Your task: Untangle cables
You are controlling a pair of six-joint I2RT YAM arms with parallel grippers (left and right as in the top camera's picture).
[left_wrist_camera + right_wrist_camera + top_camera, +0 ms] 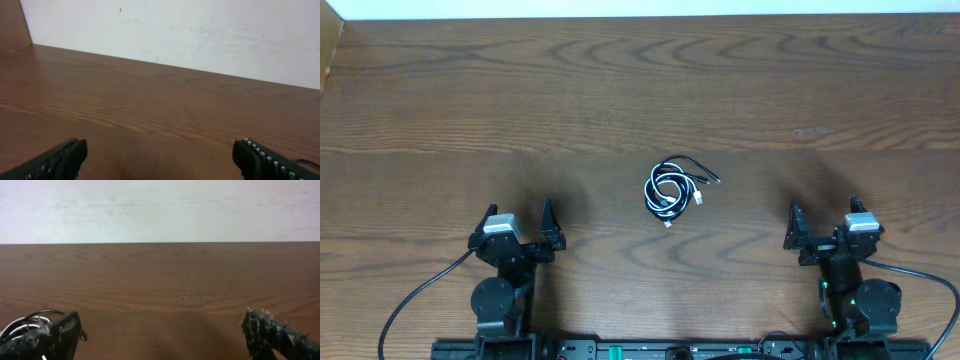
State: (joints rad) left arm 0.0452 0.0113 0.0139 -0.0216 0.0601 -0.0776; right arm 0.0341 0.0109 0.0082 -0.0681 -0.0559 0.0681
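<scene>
The cables [672,186] lie in one small tangled coil of black and white cords at the middle of the table, with small plug ends sticking out to the right and bottom. My left gripper [516,228] rests at the near left, open and empty, well apart from the coil. My right gripper [823,226] rests at the near right, open and empty. In the left wrist view the open fingers [160,157] frame bare wood. In the right wrist view the open fingers [160,332] frame bare wood, and the coil [25,325] shows partly behind the left finger.
The wooden table [470,100] runs to a white wall [160,210] at the far side. A small scuff [814,131] marks the wood at the right. Thicker black arm wires [415,300] trail near both bases.
</scene>
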